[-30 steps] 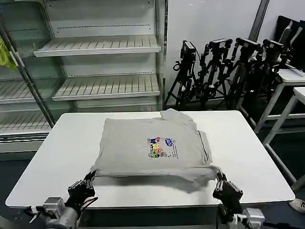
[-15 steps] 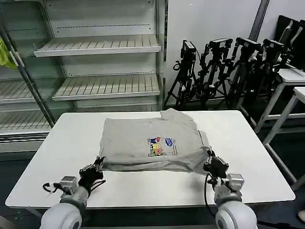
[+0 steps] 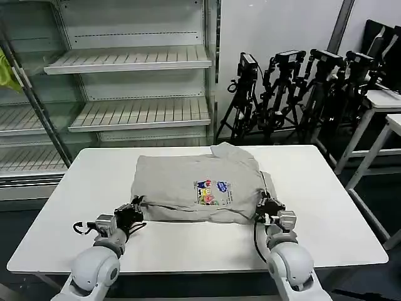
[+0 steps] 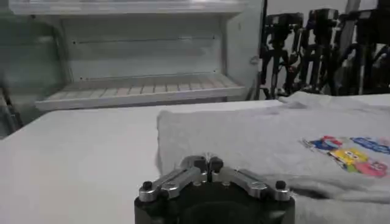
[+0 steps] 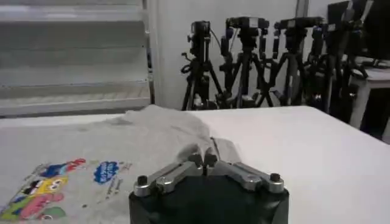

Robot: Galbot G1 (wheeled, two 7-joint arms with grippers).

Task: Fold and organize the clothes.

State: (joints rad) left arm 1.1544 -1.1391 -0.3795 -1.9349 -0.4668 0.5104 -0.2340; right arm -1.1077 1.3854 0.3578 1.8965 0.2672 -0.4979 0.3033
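The light grey T-shirt (image 3: 188, 182) lies folded in the middle of the white table (image 3: 326, 207), its cartoon print (image 3: 213, 192) facing up. My left gripper (image 3: 135, 210) is at the shirt's near left corner and is shut on a pinch of its edge (image 4: 208, 159). At the near right corner, my right gripper (image 3: 263, 205) is likewise shut on the fabric (image 5: 203, 157). The left wrist view shows the shirt (image 4: 256, 131) spreading away beyond the jaws, with the print (image 4: 344, 152) off to one side. The right wrist view has the shirt (image 5: 122, 140) and print (image 5: 42, 189) beside the jaws.
An empty white shelf unit (image 3: 125, 81) stands behind the table, with a yellow-green cloth (image 3: 6, 69) at its far left. Black camera tripods (image 3: 294, 94) crowd the back right. More white tables (image 3: 382, 100) stand at the right. Bare tabletop surrounds the shirt.
Both grippers have moved away from the table's near edge toward the shirt's middle, carrying the near hem with them. The shirt's near part now lies folded and shorter.
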